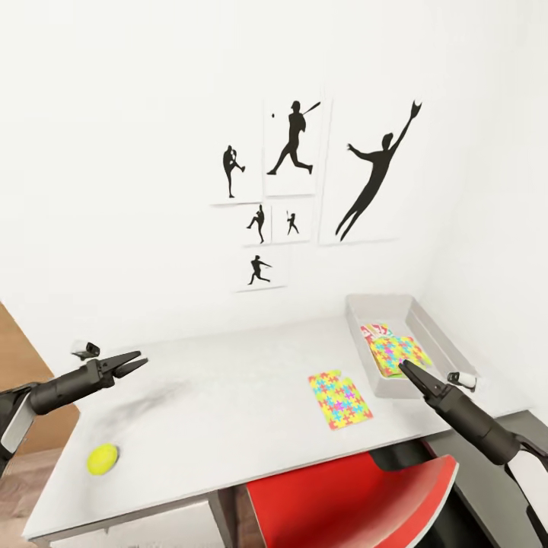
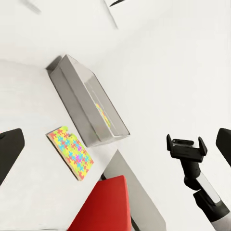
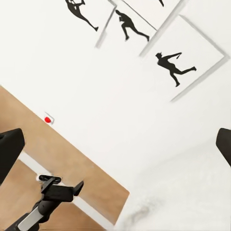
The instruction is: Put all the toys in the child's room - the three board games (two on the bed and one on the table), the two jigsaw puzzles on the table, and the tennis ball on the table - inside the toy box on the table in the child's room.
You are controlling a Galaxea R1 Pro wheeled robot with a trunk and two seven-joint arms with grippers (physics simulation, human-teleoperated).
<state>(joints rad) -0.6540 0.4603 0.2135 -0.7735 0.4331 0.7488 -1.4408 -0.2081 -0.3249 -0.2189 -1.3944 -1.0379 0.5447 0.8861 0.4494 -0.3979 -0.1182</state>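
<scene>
The grey toy box (image 1: pixel 438 335) stands at the table's (image 1: pixel 228 403) far right. Inside it lie one jigsaw puzzle (image 1: pixel 396 352) and, behind that, a board game (image 1: pixel 375 330) with red and blue print. The second jigsaw puzzle (image 1: pixel 340 399) lies flat on the table just left of the box. Near the front left corner sits the tennis ball (image 1: pixel 102 459). My right gripper (image 1: pixel 406 369) hovers at the box's near end, open and empty. Well above the ball, my left gripper (image 1: pixel 133 361) is open and empty too. The left wrist view shows the toy box (image 2: pixel 72 91) and the loose puzzle (image 2: pixel 71 151).
A red chair (image 1: pixel 358 495) is tucked under the table's front edge, below the loose puzzle. Black silhouette posters (image 1: pixel 293 144) hang on the white wall behind. A dark surface (image 1: pixel 487 487) lies lower at the right. Wooden floor (image 1: pixel 19 358) shows past the table's left end.
</scene>
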